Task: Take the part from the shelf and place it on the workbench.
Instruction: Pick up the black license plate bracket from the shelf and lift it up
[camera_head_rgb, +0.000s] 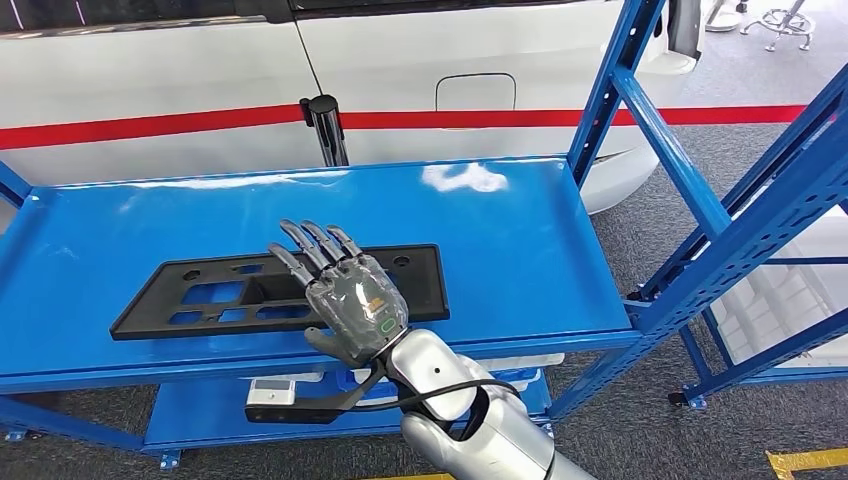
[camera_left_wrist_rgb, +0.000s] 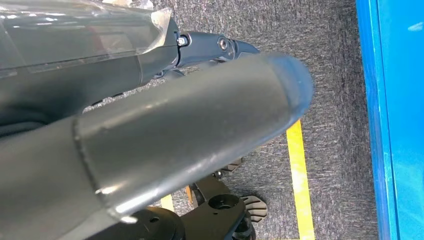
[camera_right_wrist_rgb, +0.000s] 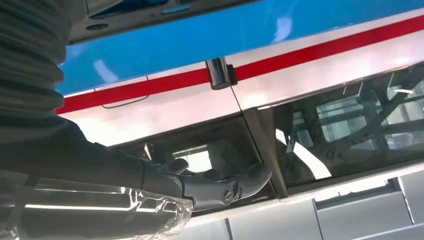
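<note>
Right robot hand (camera_head_rgb: 352, 305), fingers spread and holding nothing, hovers over the flat black perforated plastic panel (camera_head_rgb: 215, 292) at lower centre of the blue metal shelf (camera_head_rgb: 520, 250); the panel's long axis runs left–right, mostly left of the hand.

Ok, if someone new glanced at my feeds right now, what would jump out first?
The right hand, fingers spread, poised over the black part, a flat plate with cut-outs lying on the bright blue shelf; whether it touches the part cannot be told. Behind the shelf, the white vehicle with a red barrier belt in front of it fills the background.
</note>
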